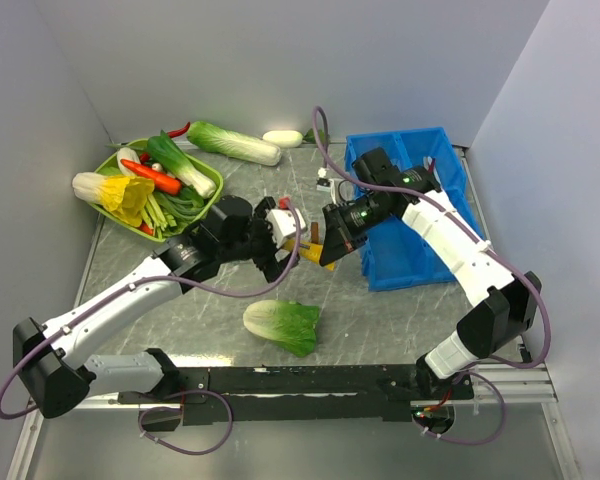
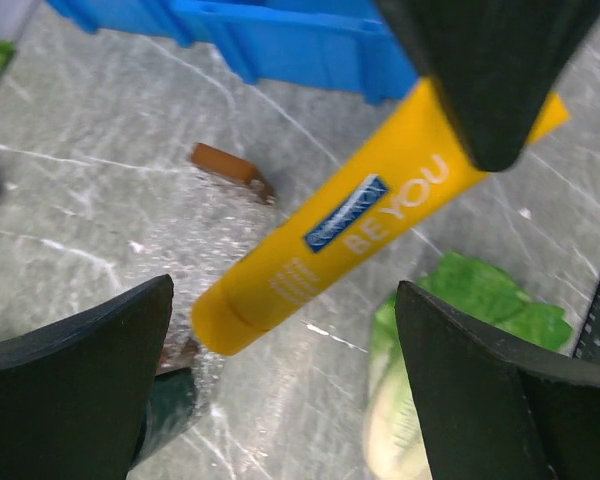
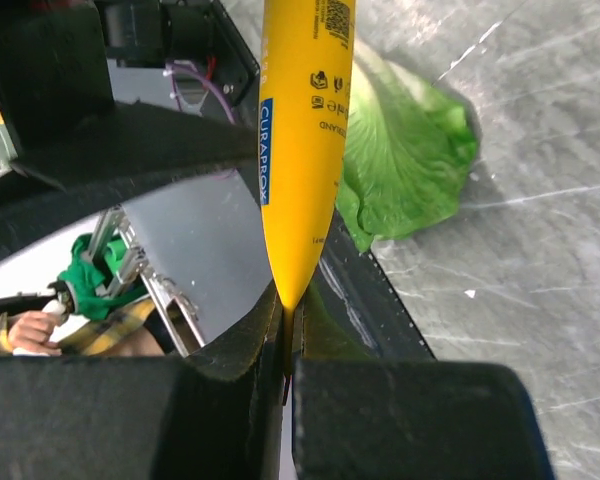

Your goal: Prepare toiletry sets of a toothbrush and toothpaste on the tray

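Observation:
The yellow toothpaste tube [image 1: 306,243] hangs in the air over the table's middle, left of the blue tray [image 1: 420,215]. My right gripper [image 1: 326,246] is shut on the tube's flat crimped end; in the right wrist view the tube [image 3: 300,130] runs away from the closed right gripper [image 3: 288,322]. My left gripper [image 1: 284,252] is open. In its wrist view the tube's cap end [image 2: 360,225] sits just above the gap of the left gripper [image 2: 285,300], touching neither jaw. No toothbrush can be made out.
A small brown piece [image 2: 225,163] lies on the table under the tube. A green cabbage [image 1: 282,325] lies near the front. A green basket [image 1: 216,183] of vegetables stands back left, with a long cabbage [image 1: 235,143] behind it. The tray's wall [image 2: 280,30] is close.

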